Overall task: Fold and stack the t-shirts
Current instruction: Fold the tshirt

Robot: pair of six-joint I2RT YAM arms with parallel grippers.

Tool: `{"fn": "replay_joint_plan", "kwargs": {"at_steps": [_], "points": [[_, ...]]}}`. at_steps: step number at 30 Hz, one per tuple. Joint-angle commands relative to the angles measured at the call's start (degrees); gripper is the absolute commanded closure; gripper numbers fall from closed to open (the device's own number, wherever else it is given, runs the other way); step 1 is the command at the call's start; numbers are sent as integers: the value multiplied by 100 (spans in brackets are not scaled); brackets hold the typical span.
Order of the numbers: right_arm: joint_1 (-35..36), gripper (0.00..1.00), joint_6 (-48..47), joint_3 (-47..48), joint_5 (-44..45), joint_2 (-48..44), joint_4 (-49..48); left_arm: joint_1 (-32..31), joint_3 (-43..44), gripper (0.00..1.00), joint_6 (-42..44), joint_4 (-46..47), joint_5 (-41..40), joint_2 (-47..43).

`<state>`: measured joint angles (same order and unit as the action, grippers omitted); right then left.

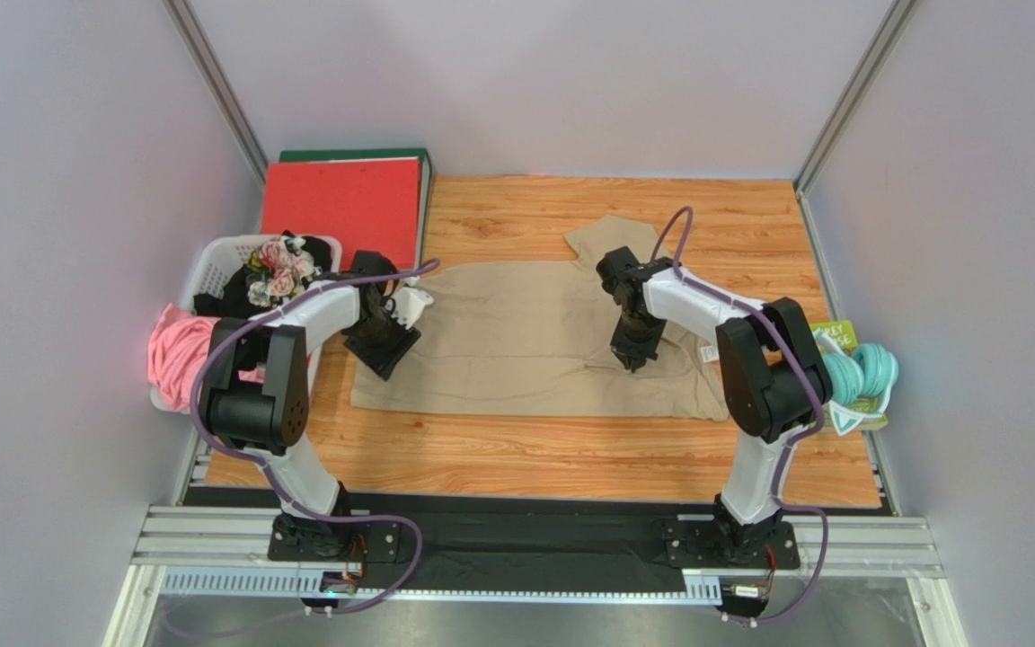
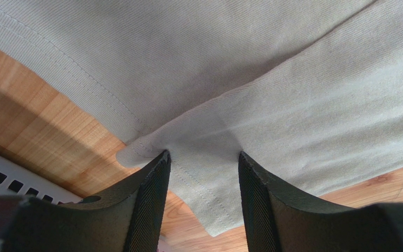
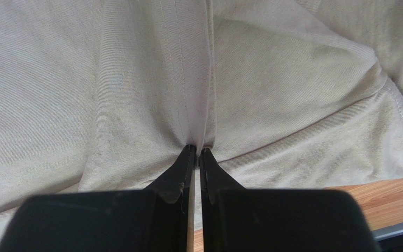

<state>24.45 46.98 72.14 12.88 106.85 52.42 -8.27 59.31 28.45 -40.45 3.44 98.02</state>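
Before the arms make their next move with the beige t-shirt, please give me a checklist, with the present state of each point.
1. Right gripper is shut on a ridge of the t-shirt: ok.
2. Left gripper is shut on cloth: not ok. Its jaws stand open, astride the shirt's corner.
3. The shirt's body lies spread on the table: ok.
4. How many layers the right pinch holds: cannot tell.
5. The basket is apart from the shirt's edge, with bare wood between: ok.
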Motion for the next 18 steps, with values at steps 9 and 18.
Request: {"fn": "replay_joint_plan", "kwargs": {"at_steps": [9,18], "points": [[-19,97,-154,1152,153,64,374,19,-192,43,-6,151,-54,33],[-19,97,-286,2189,-5,871,497,19,-121,43,29,107,-81,-2]]}}
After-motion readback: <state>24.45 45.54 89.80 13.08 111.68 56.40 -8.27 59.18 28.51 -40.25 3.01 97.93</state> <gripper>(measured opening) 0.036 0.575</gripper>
